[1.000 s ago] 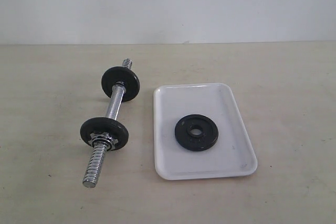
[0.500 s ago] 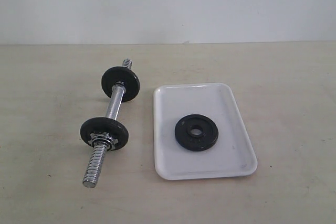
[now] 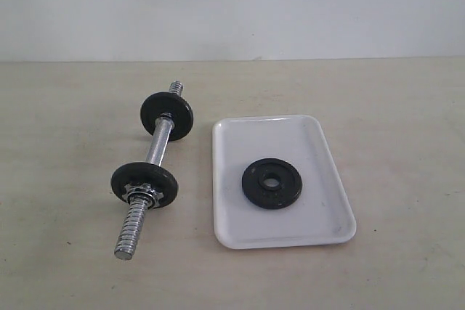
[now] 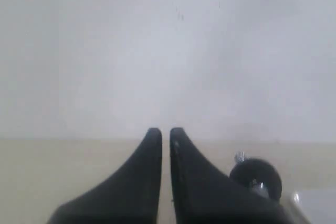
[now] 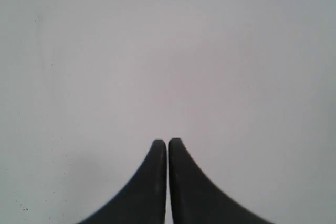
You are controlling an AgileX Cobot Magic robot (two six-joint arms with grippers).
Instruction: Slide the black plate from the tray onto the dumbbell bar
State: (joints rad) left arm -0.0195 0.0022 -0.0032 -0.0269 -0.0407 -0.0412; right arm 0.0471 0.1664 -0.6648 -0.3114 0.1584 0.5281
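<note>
The black plate [image 3: 272, 183] lies flat in the middle of the white tray [image 3: 240, 136], right of centre on the table. Left of the tray rests the dumbbell bar [image 3: 155, 147], chrome, with a black disc [image 3: 167, 115] near its far end and another [image 3: 144, 182] held by a star nut [image 3: 141, 195]; its near threaded end [image 3: 129, 234] is bare. Neither gripper shows in the exterior view. My left gripper [image 4: 165, 132] is shut and empty, with one disc [image 4: 257, 174] of the bar beyond it. My right gripper [image 5: 167, 143] is shut and empty, facing a blank wall.
The beige table [image 3: 407, 107] runs back to a plain white wall [image 3: 232, 5]. A corner of the tray [image 4: 312, 205] shows at the edge of the left wrist view.
</note>
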